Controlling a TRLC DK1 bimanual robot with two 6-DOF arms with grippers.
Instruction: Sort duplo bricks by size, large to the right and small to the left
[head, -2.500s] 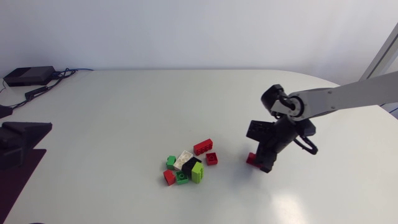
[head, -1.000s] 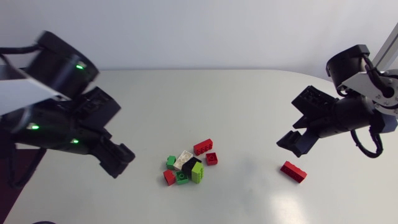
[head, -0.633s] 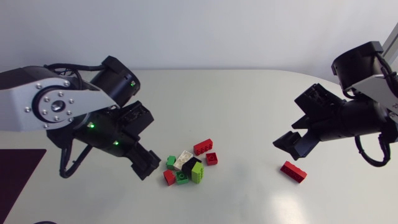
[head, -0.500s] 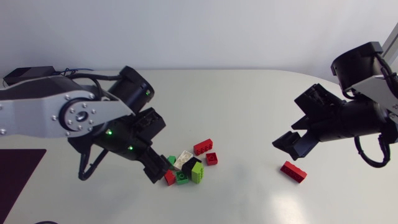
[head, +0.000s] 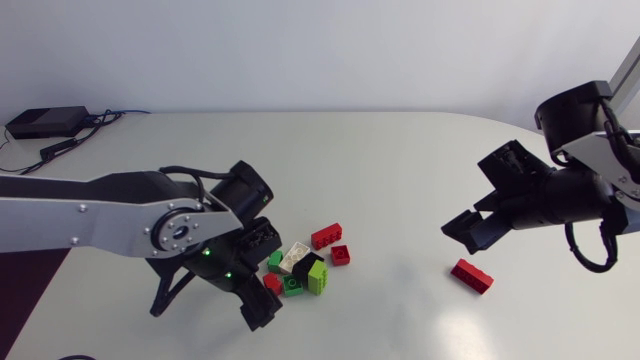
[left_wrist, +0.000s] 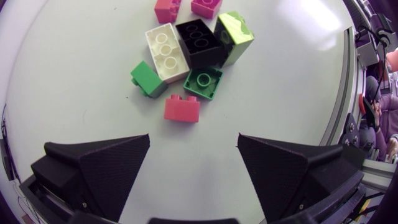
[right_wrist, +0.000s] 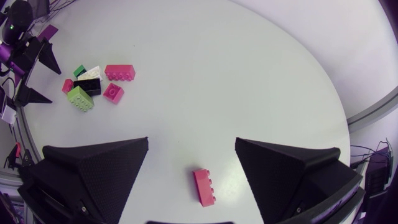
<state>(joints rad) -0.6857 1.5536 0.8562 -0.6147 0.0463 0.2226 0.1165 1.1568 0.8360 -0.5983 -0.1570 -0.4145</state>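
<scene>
Near the table's middle, a huddle of Duplo bricks (head: 300, 268) lies packed together: a white brick (left_wrist: 164, 51), a black brick (left_wrist: 199, 41), a lime brick (left_wrist: 235, 36), two green ones and a small red brick (left_wrist: 182, 107). The left gripper (left_wrist: 193, 140) hovers over them, fingers wide apart, holding nothing. Well apart to the right, a long red brick (head: 471, 275) lies alone near the right gripper (head: 462, 232), which is also spread wide and empty.

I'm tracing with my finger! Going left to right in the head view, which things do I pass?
left arm → small green brick → white brick → pile's long red brick → lone red brick
</scene>
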